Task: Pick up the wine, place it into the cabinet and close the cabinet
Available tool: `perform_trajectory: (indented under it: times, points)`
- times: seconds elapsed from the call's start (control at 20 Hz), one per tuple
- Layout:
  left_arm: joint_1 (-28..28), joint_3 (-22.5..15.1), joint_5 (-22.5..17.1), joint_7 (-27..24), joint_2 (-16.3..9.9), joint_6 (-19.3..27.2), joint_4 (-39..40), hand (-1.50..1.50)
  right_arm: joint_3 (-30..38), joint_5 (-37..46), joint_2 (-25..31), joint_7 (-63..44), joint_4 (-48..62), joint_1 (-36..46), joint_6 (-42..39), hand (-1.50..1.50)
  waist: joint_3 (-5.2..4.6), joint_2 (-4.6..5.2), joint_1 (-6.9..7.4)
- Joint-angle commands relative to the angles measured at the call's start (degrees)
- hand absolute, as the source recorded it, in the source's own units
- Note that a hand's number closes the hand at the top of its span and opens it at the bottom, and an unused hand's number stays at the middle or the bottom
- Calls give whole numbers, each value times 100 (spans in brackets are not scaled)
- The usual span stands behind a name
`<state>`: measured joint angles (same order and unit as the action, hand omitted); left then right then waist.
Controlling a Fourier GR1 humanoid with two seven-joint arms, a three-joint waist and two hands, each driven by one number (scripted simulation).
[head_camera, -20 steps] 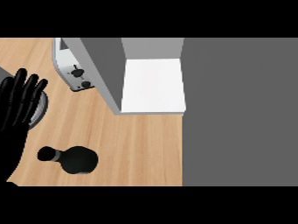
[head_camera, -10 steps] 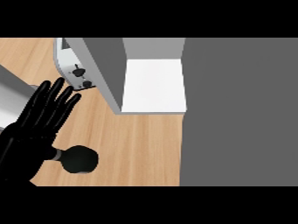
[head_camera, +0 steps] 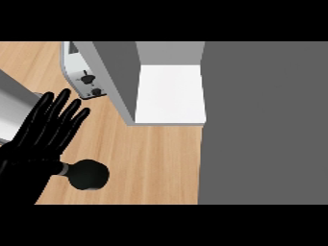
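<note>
My left hand (head_camera: 47, 132) hovered flat, fingers spread and straight, over the wooden counter (head_camera: 152, 153) near its left edge. The wine bottle (head_camera: 88, 174) lay just beside my palm, its neck tucked under it. Open cabinet (head_camera: 168, 93) sat at the far edge.

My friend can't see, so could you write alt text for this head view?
A black left hand, fingers straight, hovers over a wooden counter, partly covering a dark wine bottle lying there. Behind stands an open cabinet with a white shelf and a toaster beside it.
</note>
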<state>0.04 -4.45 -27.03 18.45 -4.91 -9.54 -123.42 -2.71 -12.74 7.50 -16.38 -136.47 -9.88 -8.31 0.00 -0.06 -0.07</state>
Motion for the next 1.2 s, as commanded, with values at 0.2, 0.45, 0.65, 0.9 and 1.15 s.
perform_trajectory:
  times: [0.2, 0.45, 0.65, 0.9, 1.15]
  points:
    - [686, -335, 371, -318, 136, -267, -221, -150, -100, 230, -224, -189, 143, 314, 41, -150, -2, 1, 23]
    - [750, 92, 11, -133, -47, -330, -396, -150, 446, -488, 39, -599, -672, -164, -230, -150, -2, -4, 1]
    - [384, -278, 387, 516, 160, 299, -609, -150, 287, -195, -118, -480, -268, 139, -219, -150, 1, 0, -3]
    - [802, 225, 287, -118, -40, -332, -196, -150, 440, -254, -124, -680, -228, 431, -105, -150, -1, 2, 15]
    - [1241, 343, 430, -589, 45, -593, 13, -150, 469, -255, -88, -968, -186, 781, -1, -150, -3, 1, 29]
